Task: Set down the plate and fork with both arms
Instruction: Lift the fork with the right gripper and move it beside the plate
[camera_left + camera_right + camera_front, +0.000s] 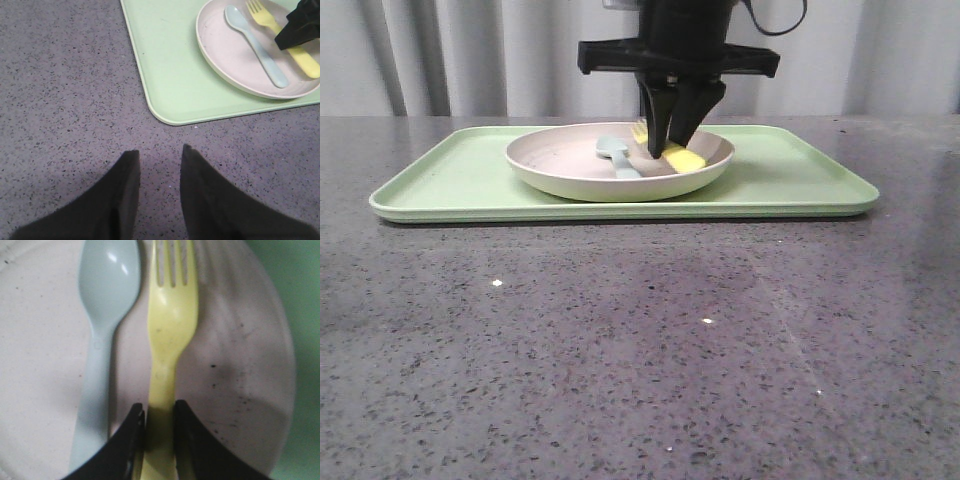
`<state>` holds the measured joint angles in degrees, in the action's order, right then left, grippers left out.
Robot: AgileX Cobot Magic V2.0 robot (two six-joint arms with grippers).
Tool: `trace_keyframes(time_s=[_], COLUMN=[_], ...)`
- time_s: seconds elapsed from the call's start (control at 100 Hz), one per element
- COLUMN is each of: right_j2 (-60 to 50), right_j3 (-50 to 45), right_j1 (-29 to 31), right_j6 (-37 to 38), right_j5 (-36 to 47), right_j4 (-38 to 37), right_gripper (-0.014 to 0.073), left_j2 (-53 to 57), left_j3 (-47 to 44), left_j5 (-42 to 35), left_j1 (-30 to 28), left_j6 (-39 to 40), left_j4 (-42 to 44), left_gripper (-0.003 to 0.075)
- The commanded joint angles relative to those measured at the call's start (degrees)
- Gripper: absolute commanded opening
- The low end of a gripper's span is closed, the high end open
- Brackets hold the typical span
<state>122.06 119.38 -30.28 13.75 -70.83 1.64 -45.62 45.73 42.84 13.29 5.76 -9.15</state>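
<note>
— What lies under you, counted from the biggest down?

— One grey speckled table (620, 340). On it one light-green tray (460, 180), and on the tray one pinkish plate (560, 165), directly beneath my right claw (672, 135). In the plate, one blue-grey spoon (100, 330) and one yellow fork (170, 325), side by side, not touching

— And your claws?

— Two. My right claw (159, 417) is narrowed around the fork's handle, a finger (192, 440) pressed to each side of it, the spoon just beside the other finger. My left claw (159, 165) hangs over bare table, fingers parted, holding nothing, with the tray's corner just ahead of its tips
</note>
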Motion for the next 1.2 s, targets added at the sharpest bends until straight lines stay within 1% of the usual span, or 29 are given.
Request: trace_keyframes(time_s=[0.0, 0.14, 0.31, 0.6, 0.73, 0.88, 1.02, 1.19], right_j2=[-5.9, -8.1, -10.2, -11.8, -11.8, -11.7, -11.7, -10.7], right_j3=[1.8, 1.8, 1.4, -4.5, -8.0, -11.0, -11.3, -11.3], right_j1=[0.2, 1.1, 4.1, 10.2, 11.6, 11.9, 11.7, 11.7], right_j6=[-0.1, -0.1, -0.1, -0.1, -0.1, 0.2, 0.5, 0.7], right_j5=[-2.0, -4.6, -6.2, -6.2, -4.4, -0.8, 1.9, 2.3], right_j4=[-2.6, -4.6, -5.3, -5.2, -4.5, -4.0, -2.5, -1.6], right_gripper=[-0.0048, -0.0048, -0.0048, -0.0048, -0.0048, -0.0048, -0.0048, -0.0048], left_j2=[0.4, 0.4, 0.4, 0.4, 0.4, 0.4, 0.4, 0.4], left_j3=[1.5, 1.5, 1.5, 1.5, 1.5, 1.5, 1.5, 1.5], left_j5=[-3.4, -3.4, -3.4, -3.0, -2.8, -2.8, -2.8, -2.6], left_j1=[-0.1, -0.1, -0.1, -0.1, -0.1, -0.1, -0.1, -0.1], left_j6=[0.6, 0.6, 0.6, 0.6, 0.6, 0.6, 0.6, 0.6], left_j4=[-0.8, -0.8, -0.8, -0.8, -0.8, -0.8, -0.8, -0.8], left_gripper=[0.0198, 0.0197, 0.0198, 0.0197, 0.0197, 0.0197, 0.0197, 0.0197])
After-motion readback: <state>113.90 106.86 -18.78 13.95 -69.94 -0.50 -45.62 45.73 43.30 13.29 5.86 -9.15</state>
